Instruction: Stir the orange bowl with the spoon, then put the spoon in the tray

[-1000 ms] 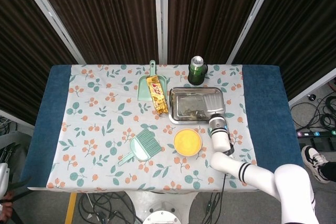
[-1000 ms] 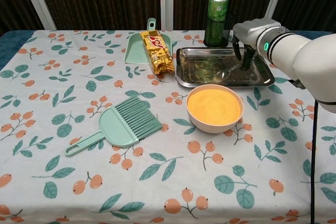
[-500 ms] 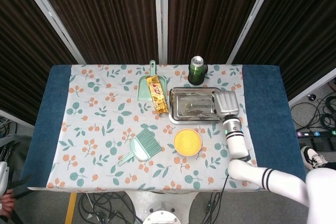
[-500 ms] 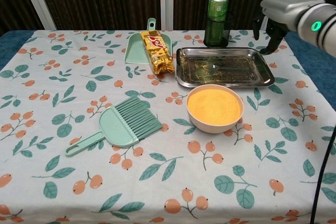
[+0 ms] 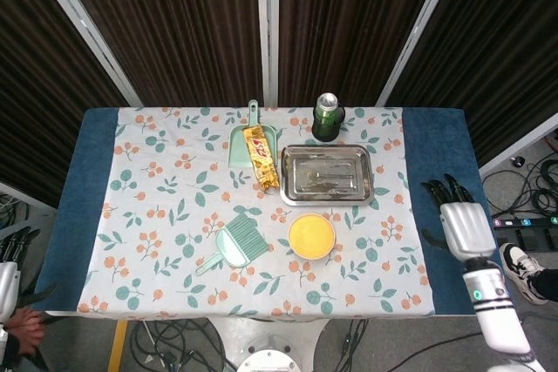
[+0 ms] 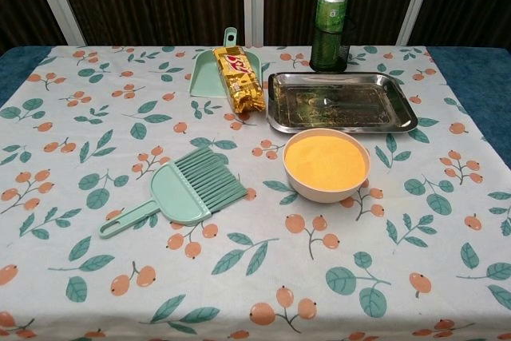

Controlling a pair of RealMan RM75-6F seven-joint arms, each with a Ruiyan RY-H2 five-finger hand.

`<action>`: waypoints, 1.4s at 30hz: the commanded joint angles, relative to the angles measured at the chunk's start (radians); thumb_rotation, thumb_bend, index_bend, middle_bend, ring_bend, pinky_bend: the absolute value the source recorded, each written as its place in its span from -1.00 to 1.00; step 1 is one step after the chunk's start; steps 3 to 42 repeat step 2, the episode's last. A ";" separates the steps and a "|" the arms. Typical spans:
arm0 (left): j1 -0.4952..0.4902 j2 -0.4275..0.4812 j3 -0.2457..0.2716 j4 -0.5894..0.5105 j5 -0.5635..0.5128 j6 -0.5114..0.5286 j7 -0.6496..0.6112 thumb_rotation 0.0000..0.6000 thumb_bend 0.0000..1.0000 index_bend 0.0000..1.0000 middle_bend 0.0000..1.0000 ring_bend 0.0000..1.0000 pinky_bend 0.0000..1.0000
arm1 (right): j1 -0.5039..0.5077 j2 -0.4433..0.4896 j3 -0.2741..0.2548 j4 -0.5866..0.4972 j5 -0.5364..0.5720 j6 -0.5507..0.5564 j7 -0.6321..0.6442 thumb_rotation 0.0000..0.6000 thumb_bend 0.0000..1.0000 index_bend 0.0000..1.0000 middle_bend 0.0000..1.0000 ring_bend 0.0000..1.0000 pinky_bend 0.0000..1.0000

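Note:
The orange bowl (image 6: pixel 326 164) stands on the flowered cloth, just in front of the metal tray (image 6: pixel 407 113). A faint glint in the tray looks like the spoon (image 6: pixel 331 104), hard to pick out against the shiny metal. In the head view the bowl (image 5: pixel 311 235) and tray (image 5: pixel 286 176) sit right of the table's middle. My right hand (image 5: pixel 462 226) hovers over the blue cloth at the table's right edge, fingers spread, holding nothing, and is outside the chest view. My left hand (image 5: pixel 10 254) shows its dark fingers and part of its silver back at the lower left corner, off the table.
A green can (image 6: pixel 331 29) in a black holder stands behind the tray. A snack bag (image 6: pixel 238 77) lies on a green dustpan (image 6: pixel 209 69) left of the tray. A green hand brush (image 6: pixel 188 189) lies left of the bowl.
My right hand has let go of the spoon in the tray, then drawn back to the right, off the tray and out of the chest view.

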 commanded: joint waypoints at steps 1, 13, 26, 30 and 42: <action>-0.001 0.005 0.001 -0.007 0.003 0.003 0.007 1.00 -0.79 -0.65 -0.64 -0.77 -0.73 | -0.170 0.044 -0.112 0.025 -0.183 0.179 0.130 1.00 -0.66 -0.76 -0.80 -1.00 -0.80; -0.002 0.006 0.000 -0.010 0.004 0.005 0.009 1.00 -0.79 -0.65 -0.64 -0.77 -0.73 | -0.185 0.040 -0.116 0.032 -0.199 0.199 0.144 1.00 -0.66 -0.76 -0.80 -1.00 -0.81; -0.002 0.006 0.000 -0.010 0.004 0.005 0.009 1.00 -0.79 -0.65 -0.64 -0.77 -0.73 | -0.185 0.040 -0.116 0.032 -0.199 0.199 0.144 1.00 -0.66 -0.76 -0.80 -1.00 -0.81; -0.002 0.006 0.000 -0.010 0.004 0.005 0.009 1.00 -0.79 -0.65 -0.64 -0.77 -0.73 | -0.185 0.040 -0.116 0.032 -0.199 0.199 0.144 1.00 -0.66 -0.76 -0.80 -1.00 -0.81; -0.002 0.006 0.000 -0.010 0.004 0.005 0.009 1.00 -0.79 -0.65 -0.64 -0.77 -0.73 | -0.185 0.040 -0.116 0.032 -0.199 0.199 0.144 1.00 -0.66 -0.76 -0.80 -1.00 -0.81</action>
